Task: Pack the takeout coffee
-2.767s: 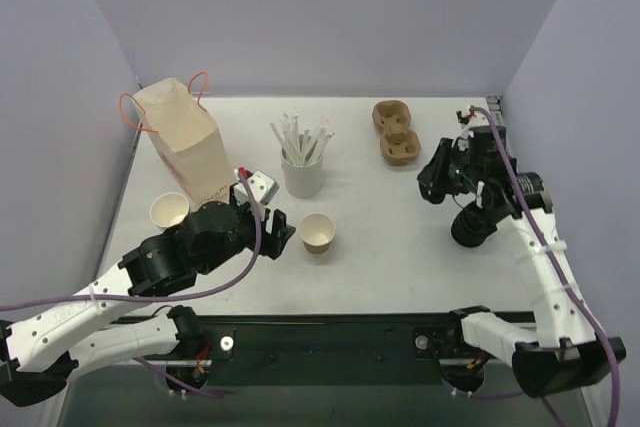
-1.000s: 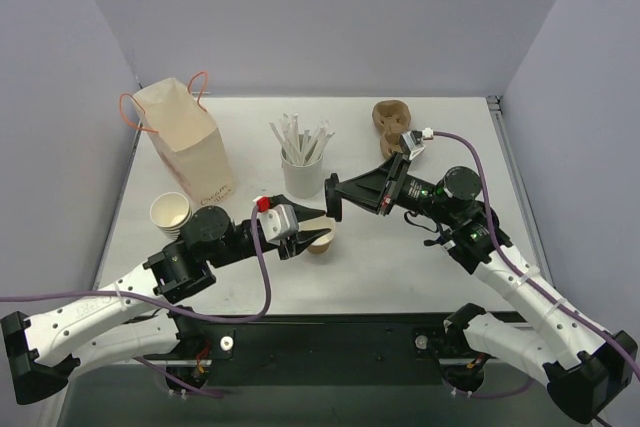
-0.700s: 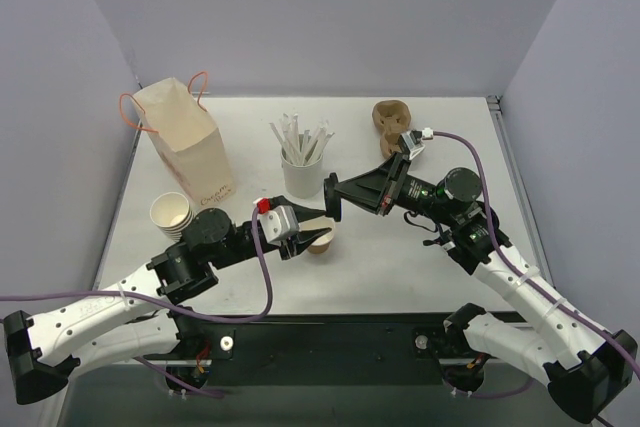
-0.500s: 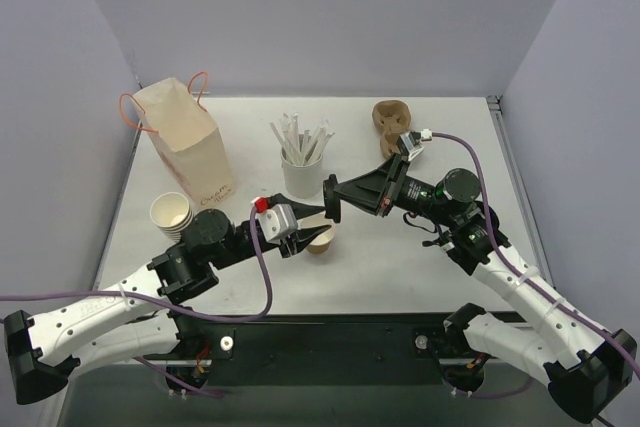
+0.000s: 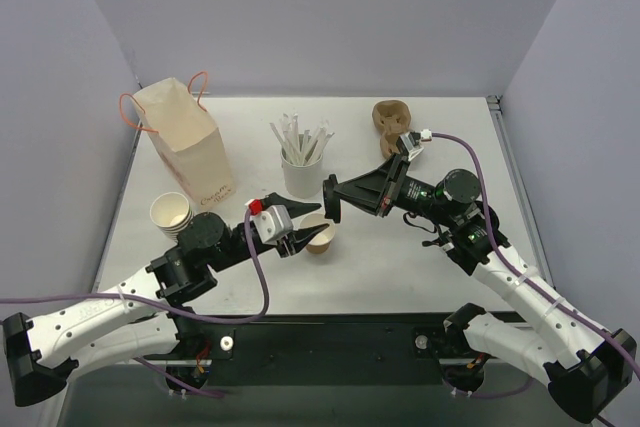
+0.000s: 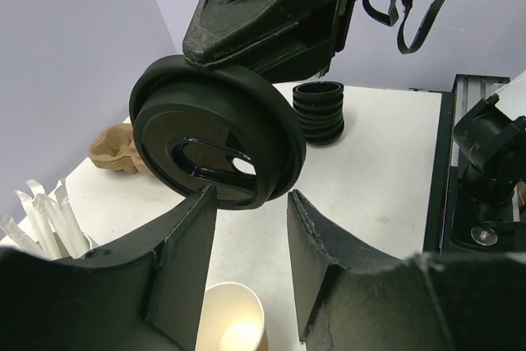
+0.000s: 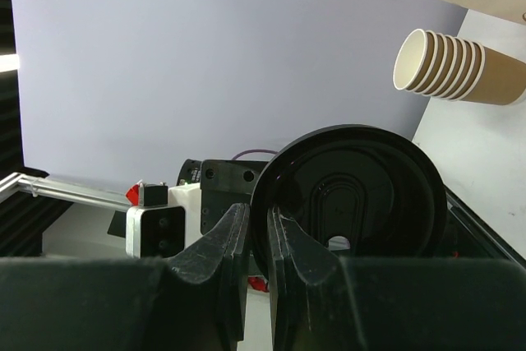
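The takeout coffee's brown paper cup (image 5: 320, 237) stands upright and lidless on the table. Through the left wrist view I look down into this cup (image 6: 234, 326), below and between my fingers. My left gripper (image 5: 303, 232) is partly open in the air, well above the table. My right gripper (image 5: 340, 195) is shut on the edge of a round black lid (image 5: 331, 197), held on edge in the air above and right of the cup. The same lid (image 6: 218, 141) hangs just beyond my left fingertips. It fills the right wrist view, with the right gripper (image 7: 261, 219) pinching the lid (image 7: 353, 195).
A kraft paper bag (image 5: 185, 142) with orange handles stands at the back left, a stack of lidless cups (image 5: 170, 212) in front of it. A white cup of stirrers (image 5: 303, 172) stands mid-table. Cardboard cup carriers (image 5: 393, 119) lie behind. A stack of black lids (image 6: 319, 113) sits right.
My right arm has swung from the right side to the centre carrying a lid and now holds still. My left gripper rose and moved slightly right, and is now closing.
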Controlling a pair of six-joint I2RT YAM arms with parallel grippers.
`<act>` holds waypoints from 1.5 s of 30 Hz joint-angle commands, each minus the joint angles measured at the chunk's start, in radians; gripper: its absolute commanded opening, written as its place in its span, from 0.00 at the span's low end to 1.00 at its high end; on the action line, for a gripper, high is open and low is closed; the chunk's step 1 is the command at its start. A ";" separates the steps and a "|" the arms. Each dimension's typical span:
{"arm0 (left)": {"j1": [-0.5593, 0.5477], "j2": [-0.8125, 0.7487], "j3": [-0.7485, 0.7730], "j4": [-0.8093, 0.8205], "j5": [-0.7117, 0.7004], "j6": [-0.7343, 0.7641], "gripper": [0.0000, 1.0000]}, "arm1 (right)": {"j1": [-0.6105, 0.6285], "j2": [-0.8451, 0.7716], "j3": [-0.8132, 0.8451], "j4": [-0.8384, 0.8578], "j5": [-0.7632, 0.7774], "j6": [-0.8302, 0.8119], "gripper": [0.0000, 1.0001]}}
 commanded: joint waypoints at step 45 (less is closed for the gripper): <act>0.059 0.511 0.689 -1.094 -0.290 -0.546 0.00 | -0.055 -0.204 0.203 -0.976 0.551 -0.690 0.85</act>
